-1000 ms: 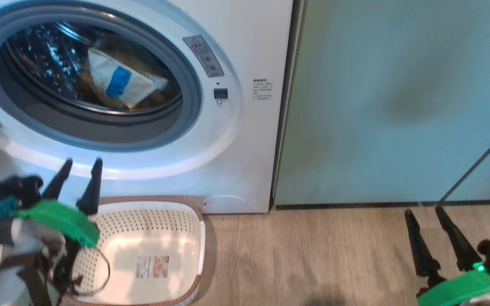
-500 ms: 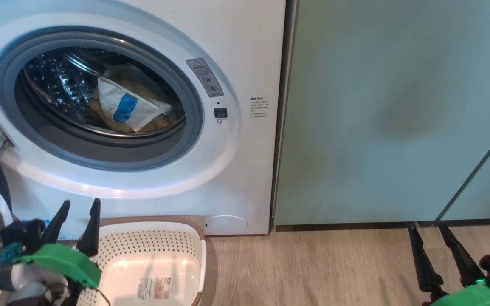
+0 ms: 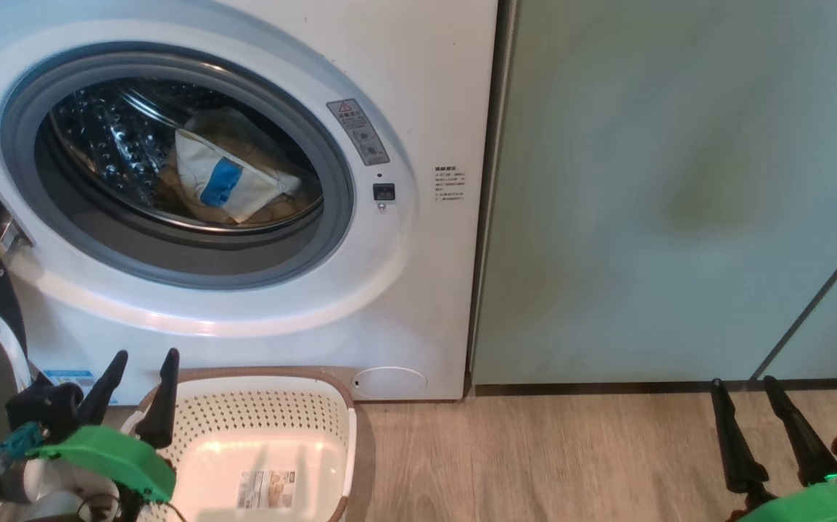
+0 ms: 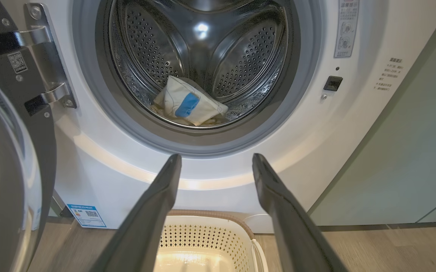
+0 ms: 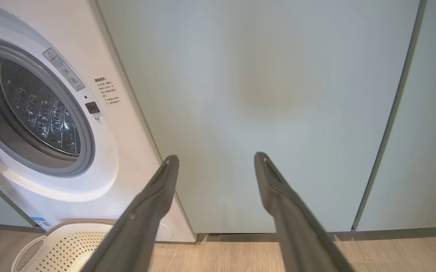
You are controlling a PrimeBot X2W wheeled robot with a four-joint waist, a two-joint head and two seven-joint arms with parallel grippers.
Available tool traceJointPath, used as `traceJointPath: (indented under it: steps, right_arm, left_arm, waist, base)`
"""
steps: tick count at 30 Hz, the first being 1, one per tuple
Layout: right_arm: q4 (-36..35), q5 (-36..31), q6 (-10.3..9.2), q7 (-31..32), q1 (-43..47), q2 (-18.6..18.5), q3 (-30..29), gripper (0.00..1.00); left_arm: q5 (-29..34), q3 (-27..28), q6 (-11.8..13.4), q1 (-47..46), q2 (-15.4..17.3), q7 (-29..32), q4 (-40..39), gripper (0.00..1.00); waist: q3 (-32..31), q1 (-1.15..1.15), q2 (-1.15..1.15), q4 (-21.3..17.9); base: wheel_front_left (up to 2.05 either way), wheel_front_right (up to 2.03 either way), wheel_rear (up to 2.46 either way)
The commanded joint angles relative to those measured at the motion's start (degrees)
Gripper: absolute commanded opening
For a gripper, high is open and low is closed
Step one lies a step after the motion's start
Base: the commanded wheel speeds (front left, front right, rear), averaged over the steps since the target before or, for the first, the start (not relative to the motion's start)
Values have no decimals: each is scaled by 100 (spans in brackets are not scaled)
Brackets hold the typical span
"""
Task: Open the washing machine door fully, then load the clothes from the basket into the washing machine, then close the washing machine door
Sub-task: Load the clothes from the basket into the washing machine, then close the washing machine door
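Left fingers (image 3: 163,402) apart, near the basket (image 3: 273,406)

Pale green cabinet doors (image 3: 665,188) stand above a wood-grain floor (image 3: 534,457).

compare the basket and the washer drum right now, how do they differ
Contents: the basket shows only a label on its floor, while the drum holds the clothes. Look: the basket is cream plastic with a brown rim; the drum is shiny steel inside a grey gasket. Pose: the basket sits on the wooden floor opening upward; the drum opens forward, higher up. Both have perforated walls.
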Motion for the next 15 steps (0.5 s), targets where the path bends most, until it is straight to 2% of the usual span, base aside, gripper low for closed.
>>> traceJointPath:
  steps: [1, 15]
  right_arm:
    - [-211, -54, 1, -38, -140, -142, 64, 100]
    - [-220, -58, 1, -38, -142, -127, 27, 100]
  left_arm:
    - [13, 208, -4, -184, 217, -60, -228, 100]
    - [92, 192, -4, -207, 253, -60, -246, 100]
  waist:
    - [0, 0, 0, 3]
    - [21, 0, 0, 24]
  base:
    - [0, 0, 0]
    - [0, 0, 0]
